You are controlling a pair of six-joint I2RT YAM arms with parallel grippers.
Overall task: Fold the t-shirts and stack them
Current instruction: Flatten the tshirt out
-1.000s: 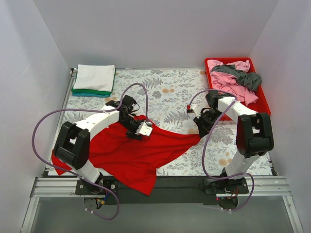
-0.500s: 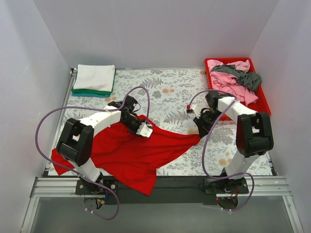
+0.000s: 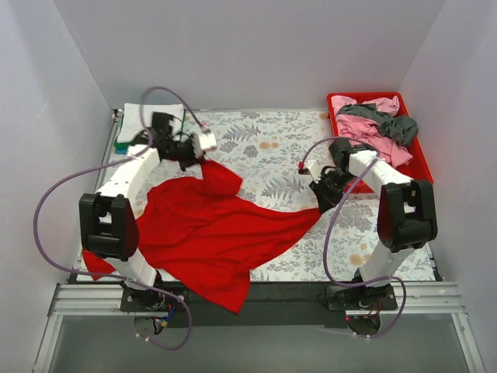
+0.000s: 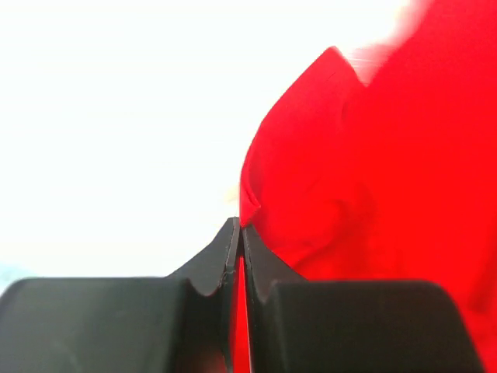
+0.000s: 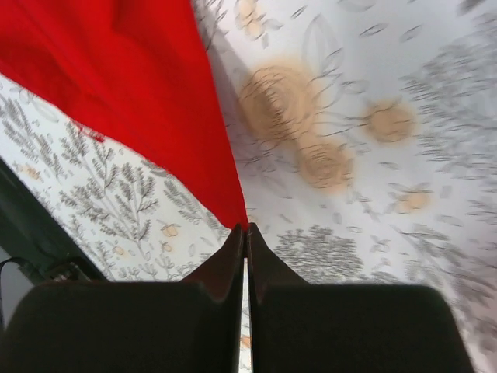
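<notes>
Top view alone gives us layout: red shirt [image 3: 210, 233] spread over worktop [image 3: 272, 148], lower left to centre. Folded stack [image 3: 151, 124] upper left. Pink and grey shirts [image 3: 377, 124] in tray [image 3: 422, 159], upper right.

Wrist views alone show us pinches. Left claw [image 4: 237, 233] closed on raised fold of red shirt. Right claw [image 5: 245, 231] closed on its corner, low over worktop.
</notes>
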